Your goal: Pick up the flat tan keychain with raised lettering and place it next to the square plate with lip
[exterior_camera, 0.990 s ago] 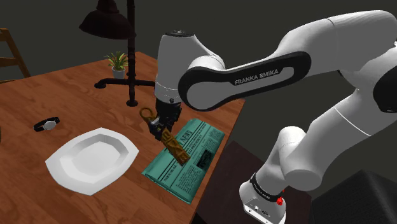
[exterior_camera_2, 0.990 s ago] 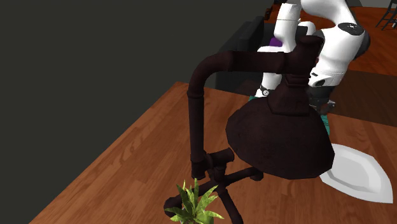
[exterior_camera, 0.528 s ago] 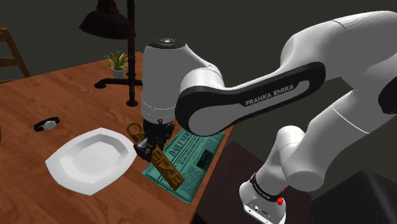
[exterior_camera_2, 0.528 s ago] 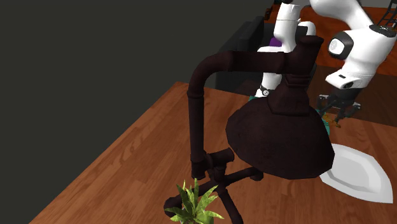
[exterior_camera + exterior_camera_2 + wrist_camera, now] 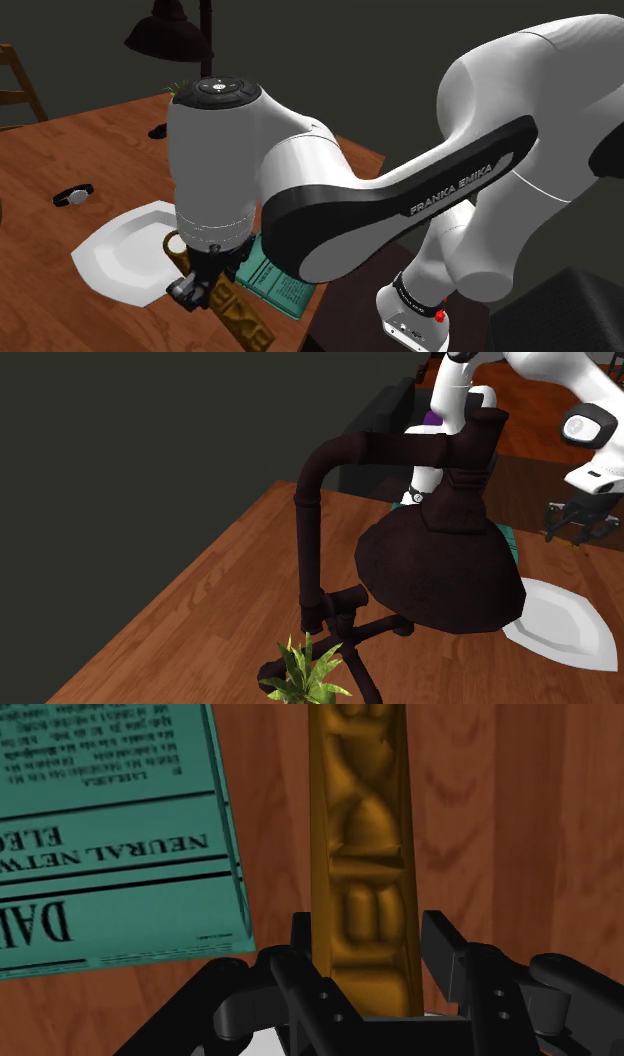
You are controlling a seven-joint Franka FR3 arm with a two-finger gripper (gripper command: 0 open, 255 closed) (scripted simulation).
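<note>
Clamping the tan lettered keychain near its ring end, the gripper holds it over the surface between white plate and teal newspaper; its long free end could pivot, landing on the newspaper or off the edge.

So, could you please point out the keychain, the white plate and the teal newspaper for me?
keychain [image 5: 365,864], wrist view, on its raised lettering.
plate [image 5: 118,250], shoulder view, on its bare white inside.
newspaper [image 5: 110,834], wrist view, on its printed teal page.
</note>
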